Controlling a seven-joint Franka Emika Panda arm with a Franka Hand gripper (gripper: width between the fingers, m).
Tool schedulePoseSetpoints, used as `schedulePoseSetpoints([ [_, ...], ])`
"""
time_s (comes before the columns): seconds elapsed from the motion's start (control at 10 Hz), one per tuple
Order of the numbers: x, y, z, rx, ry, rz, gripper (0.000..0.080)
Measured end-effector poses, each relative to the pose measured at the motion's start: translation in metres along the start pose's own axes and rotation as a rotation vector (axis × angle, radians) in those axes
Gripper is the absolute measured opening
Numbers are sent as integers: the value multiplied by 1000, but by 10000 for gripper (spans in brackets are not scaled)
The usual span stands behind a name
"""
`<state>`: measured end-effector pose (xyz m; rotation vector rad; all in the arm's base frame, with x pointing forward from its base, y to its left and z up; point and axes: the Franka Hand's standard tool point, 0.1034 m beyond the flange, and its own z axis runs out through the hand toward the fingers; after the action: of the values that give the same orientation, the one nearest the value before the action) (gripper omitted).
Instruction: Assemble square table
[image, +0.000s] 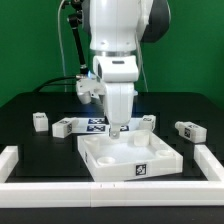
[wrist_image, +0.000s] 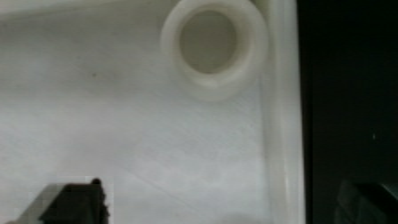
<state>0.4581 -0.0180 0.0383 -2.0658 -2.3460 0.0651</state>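
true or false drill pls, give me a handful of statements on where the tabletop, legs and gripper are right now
1. The tabletop lies flat with its rim up. True.
2. The gripper is shut on a leg. False: its fingers stand apart over the tabletop, with nothing between them.
3. A leg lies to the exterior view's right of the tabletop. True.
4. A leg is already set in the round socket. False: the wrist view shows the socket empty.
5. Nothing lies to the exterior view's left of the tabletop. False: a second leg lies there.
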Motion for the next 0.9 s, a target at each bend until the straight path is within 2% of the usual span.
schedulePoseSetpoints([
  [0.4,0,-1,1,2,0,2,650],
  [0.6,9,-16,23,37,7,17,650],
  [0.7,13,-18,28,47,8,22,650],
  [0.8,11,-17,27,46,7,25,650],
  [0.9,11,-18,28,48,8,26,521],
])
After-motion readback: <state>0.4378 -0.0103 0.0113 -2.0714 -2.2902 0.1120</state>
